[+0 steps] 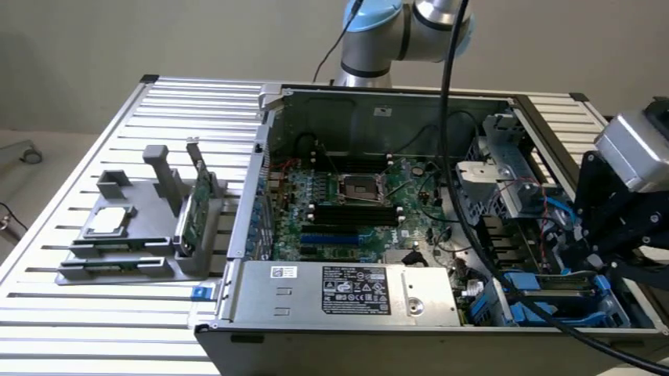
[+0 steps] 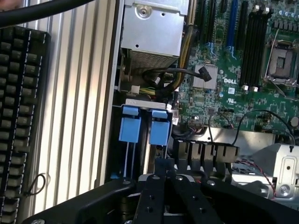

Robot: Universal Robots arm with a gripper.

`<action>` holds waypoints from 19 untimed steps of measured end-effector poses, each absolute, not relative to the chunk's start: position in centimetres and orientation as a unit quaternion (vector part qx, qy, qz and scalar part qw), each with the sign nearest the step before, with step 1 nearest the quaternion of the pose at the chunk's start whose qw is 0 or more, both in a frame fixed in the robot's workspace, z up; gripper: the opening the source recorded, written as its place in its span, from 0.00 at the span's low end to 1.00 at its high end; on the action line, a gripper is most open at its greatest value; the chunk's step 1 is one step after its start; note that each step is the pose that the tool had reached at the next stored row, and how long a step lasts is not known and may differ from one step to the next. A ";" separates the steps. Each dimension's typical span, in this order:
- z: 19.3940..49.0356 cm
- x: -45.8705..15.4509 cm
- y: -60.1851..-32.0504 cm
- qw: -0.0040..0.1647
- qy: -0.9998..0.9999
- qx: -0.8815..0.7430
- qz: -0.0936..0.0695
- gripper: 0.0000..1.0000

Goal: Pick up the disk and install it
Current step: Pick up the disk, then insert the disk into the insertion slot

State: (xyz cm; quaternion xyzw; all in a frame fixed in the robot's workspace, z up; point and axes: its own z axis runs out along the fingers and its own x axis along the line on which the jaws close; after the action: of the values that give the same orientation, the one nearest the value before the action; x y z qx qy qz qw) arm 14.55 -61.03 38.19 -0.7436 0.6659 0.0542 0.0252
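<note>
Two blue-framed carriers stand edge-on, side by side, in the drive bay at the corner of the open computer case (image 1: 243,235). I take the disk (image 2: 159,133) to be the one closer to my fingers; its blue frame (image 1: 526,285) also shows in the exterior view. Only thin metal edges show beneath the blue ends. My black gripper (image 2: 165,163) hangs just over that bay, its two fingers pressed together with nothing between them. In the exterior view the gripper (image 1: 591,258) is on the right side, above the case's right corner.
A black keyboard (image 2: 23,116) lies on the slatted table (image 1: 136,313) beside the case. A grey fixture (image 1: 125,235) holding a small silver chip and an upright green card (image 1: 199,211) stands at the exterior view's left. The power supply (image 1: 345,290), motherboard (image 1: 345,204) and loose cables crowd the case.
</note>
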 end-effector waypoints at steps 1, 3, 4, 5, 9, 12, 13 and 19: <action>38.7 14.5 -61.0 0.025 0.666 -0.744 0.054 0.11; 39.5 14.6 -61.0 0.025 0.666 -0.744 0.054 0.11; 39.7 14.6 -61.0 0.025 0.666 -0.744 0.054 0.11; 39.7 14.6 -61.0 0.025 0.666 -0.744 0.054 0.11; 39.7 14.6 -61.0 0.026 0.666 -0.744 0.055 0.11; 39.7 14.6 -61.0 0.026 0.666 -0.744 0.055 0.11; 39.7 14.6 -61.0 0.026 0.666 -0.744 0.055 0.11; 39.7 14.6 -61.0 0.026 0.666 -0.744 0.055 0.11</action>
State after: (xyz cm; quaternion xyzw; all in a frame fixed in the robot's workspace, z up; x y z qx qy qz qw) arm 14.56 -60.99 39.73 -0.7436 0.6659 0.0546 0.0257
